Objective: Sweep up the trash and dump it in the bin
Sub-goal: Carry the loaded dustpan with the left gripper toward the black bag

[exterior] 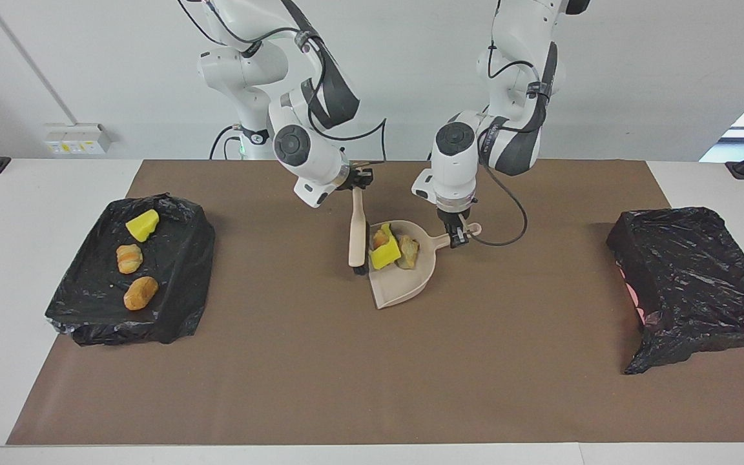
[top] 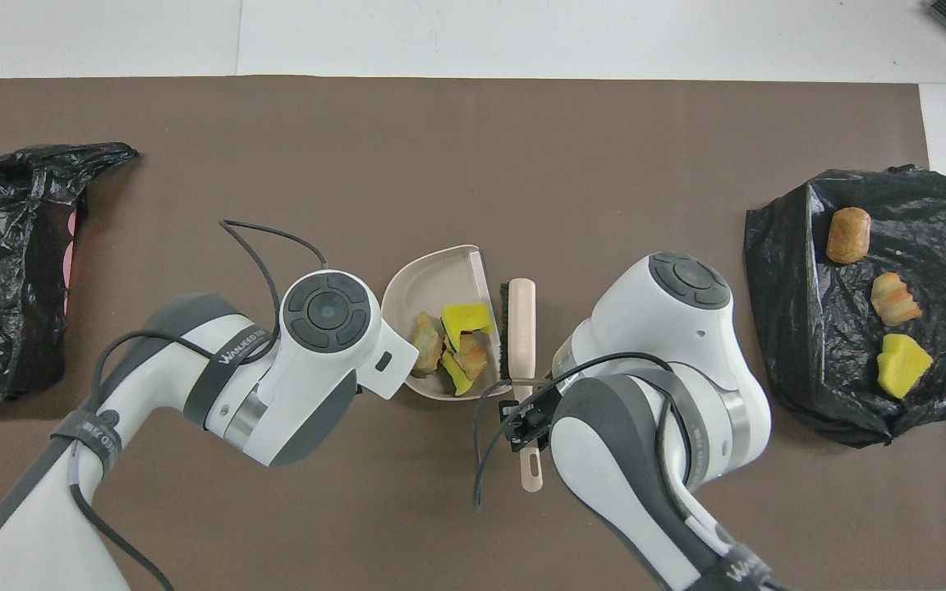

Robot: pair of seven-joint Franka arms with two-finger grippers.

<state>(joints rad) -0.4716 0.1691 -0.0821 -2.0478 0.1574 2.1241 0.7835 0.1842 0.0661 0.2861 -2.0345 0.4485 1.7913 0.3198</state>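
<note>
Sweeping done, dumping half left.
Right claw [exterior: 360, 178] grips brush [exterior: 358, 232]; left claw [exterior: 456, 234] seemingly grips dustpan [exterior: 404, 284] holding four chunks [exterior: 392, 248]; three lie in bin [exterior: 181, 284].

At mid-table on the brown mat [exterior: 320, 361], a beige dustpan [exterior: 404, 274] holds a heap of trash: a bright yellow sponge piece [exterior: 385, 256], an orange lump [exterior: 380, 237] and a tan bread-like lump [exterior: 408, 252]. The left gripper [exterior: 457, 237] clamps the dustpan's handle. The right gripper [exterior: 360, 179] grips the top of a beige brush [exterior: 358, 229], which is held at a low slant with its black bristles down at the pan's edge. Toward the right arm's end, a black-bagged tray [exterior: 178, 310] carries a yellow sponge chunk [exterior: 143, 225] and two bread-like lumps [exterior: 130, 258] [exterior: 141, 292]. Toward the left arm's end sits a black-bagged bin [exterior: 688, 278].
</note>
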